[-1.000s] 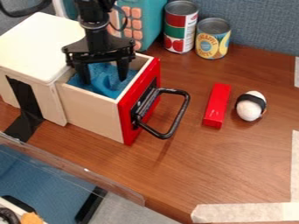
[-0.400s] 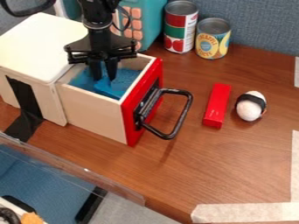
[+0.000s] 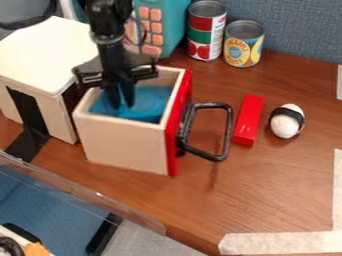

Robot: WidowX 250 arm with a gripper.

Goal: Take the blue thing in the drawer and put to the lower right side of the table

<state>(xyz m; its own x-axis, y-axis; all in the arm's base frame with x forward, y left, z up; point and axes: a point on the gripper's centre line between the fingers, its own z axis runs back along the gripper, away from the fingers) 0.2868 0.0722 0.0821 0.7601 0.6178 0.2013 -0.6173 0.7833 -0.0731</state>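
Observation:
The black gripper (image 3: 121,102) hangs down into the drawer (image 3: 125,146) from above, its two fingers close together and shut on the blue thing (image 3: 151,102). That blue thing lies across the inside of the drawer, around the fingertips, and the drawer walls hide its lower part. The drawer has pale wooden sides, a red front and a black handle. It stands turned at an angle, with a dark gap between it and the white cabinet (image 3: 47,50).
A red block (image 3: 248,121) and a white egg-like object with a black band (image 3: 286,121) lie right of the handle. Two cans (image 3: 207,31) stand behind, beside a teal object with pink buttons (image 3: 162,25). Pale tape (image 3: 280,243) marks the table's lower right.
The gripper's fingers have come together from wide apart. The drawer has slid away from the cabinet to the right and turned, its handle now close to the red block.

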